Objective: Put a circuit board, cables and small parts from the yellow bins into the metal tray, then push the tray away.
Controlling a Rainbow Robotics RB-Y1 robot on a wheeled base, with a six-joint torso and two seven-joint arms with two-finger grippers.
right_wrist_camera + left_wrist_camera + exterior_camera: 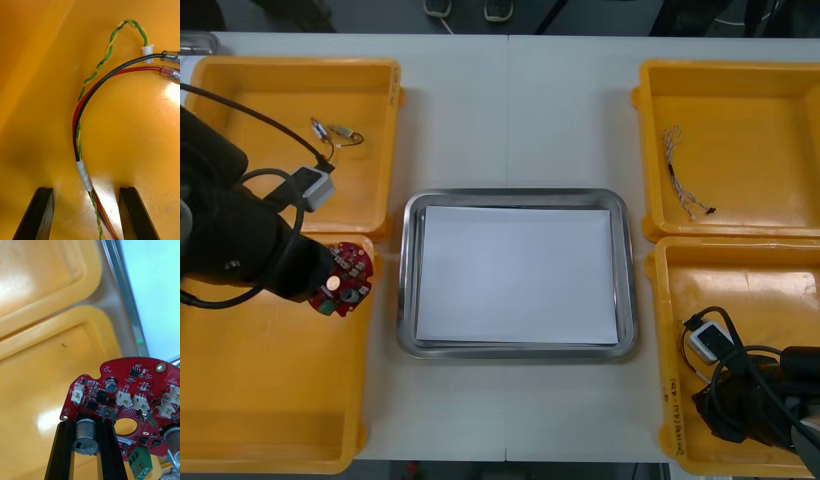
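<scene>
A round red circuit board (pixel 342 279) hangs over the far right corner of the near left yellow bin (pixel 270 400). My left gripper (pixel 87 450) is shut on a silver cylinder on the board (pixel 127 397). The metal tray (pixel 408 270), white inside, lies to the board's right. My right arm (pixel 755 400) reaches into the near right yellow bin (pixel 740 270). There my right gripper (pixel 86 213) stands open, its fingers (pixel 35 215) on either side of a cable bundle (pixel 80 131) of black, red and twisted green-yellow wires lying on the bin floor.
The far left bin (pixel 250 85) holds small metal parts (pixel 335 132). A twisted cable (pixel 683 180) lies in the far right bin (pixel 760 110). Bare table runs beyond the tray up to the far edge.
</scene>
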